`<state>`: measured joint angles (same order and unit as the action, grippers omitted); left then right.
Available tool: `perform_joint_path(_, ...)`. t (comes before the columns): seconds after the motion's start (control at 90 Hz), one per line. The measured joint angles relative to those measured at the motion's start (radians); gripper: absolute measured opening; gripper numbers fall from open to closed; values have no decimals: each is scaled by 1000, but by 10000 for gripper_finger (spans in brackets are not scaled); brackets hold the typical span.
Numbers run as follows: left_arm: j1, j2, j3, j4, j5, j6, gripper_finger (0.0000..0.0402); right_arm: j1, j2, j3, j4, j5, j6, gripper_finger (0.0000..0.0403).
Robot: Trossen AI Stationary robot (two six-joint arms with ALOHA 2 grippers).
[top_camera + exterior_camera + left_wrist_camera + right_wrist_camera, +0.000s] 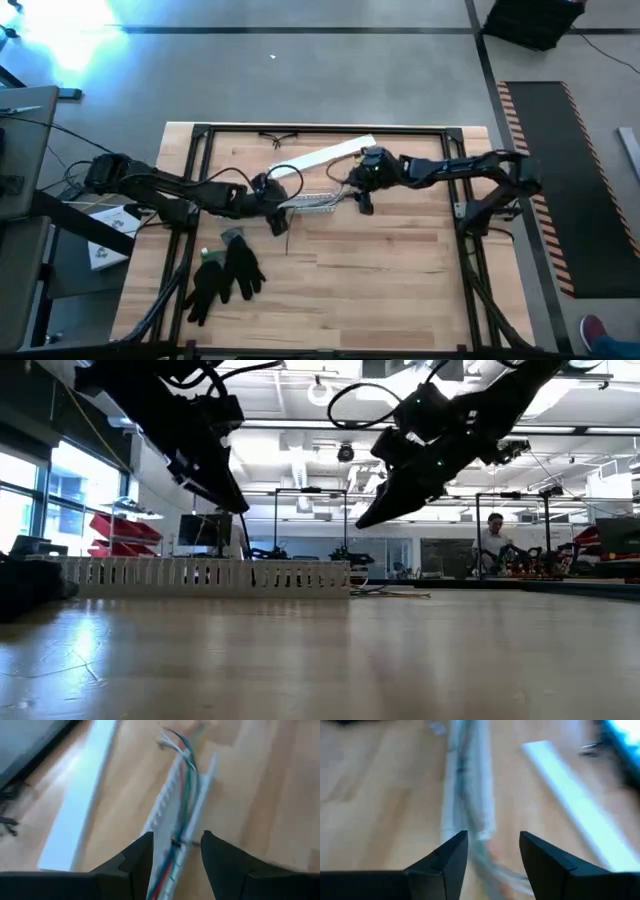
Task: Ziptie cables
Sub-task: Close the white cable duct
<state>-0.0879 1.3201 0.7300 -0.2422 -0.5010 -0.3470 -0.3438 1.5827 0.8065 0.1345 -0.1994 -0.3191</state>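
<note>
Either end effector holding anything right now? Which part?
Nothing held. Left end effector and right end effector are both open, hovering over the thin multicoloured cables in the white slotted plastic channel.

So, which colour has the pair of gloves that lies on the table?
The gloves are black, best seen in the high view, near the table's front left.

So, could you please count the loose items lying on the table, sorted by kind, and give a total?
Slotted white channel, holding the cables: 1
Flat white strip: 1
Black gloves: 2
Small dark item at the far edge, too small to identify: 1
Total: 5, with the cable bundle not counted separately.
</note>
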Motion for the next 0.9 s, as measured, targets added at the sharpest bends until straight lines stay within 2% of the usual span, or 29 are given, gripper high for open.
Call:
perform_joint_path(0.178, 0, 0, 0, 54, -24, 34, 147, -94, 116, 121, -3, 18, -4, 165)
perform_joint_path(0.311, 0, 0, 0, 79, -26, 65, 147, -151, 262, 302, -131, 34, -21, 154)
perform_joint_path(0.444, 0, 0, 0, 79, -26, 69, 147, -208, 413, 503, -307, 37, -53, 122)
perform_joint_path(0.567, 0, 0, 0, 78, -21, 64, 147, -242, 518, 626, -429, 67, -55, 76)
perform_joint_path(0.744, 0, 0, -3, 79, -16, 61, 147, -263, 568, 678, -535, 170, -56, 20)
perform_joint_path(0.9, -6, 0, -34, 81, -16, 25, 147, -263, 562, 685, -690, 237, -19, 2)
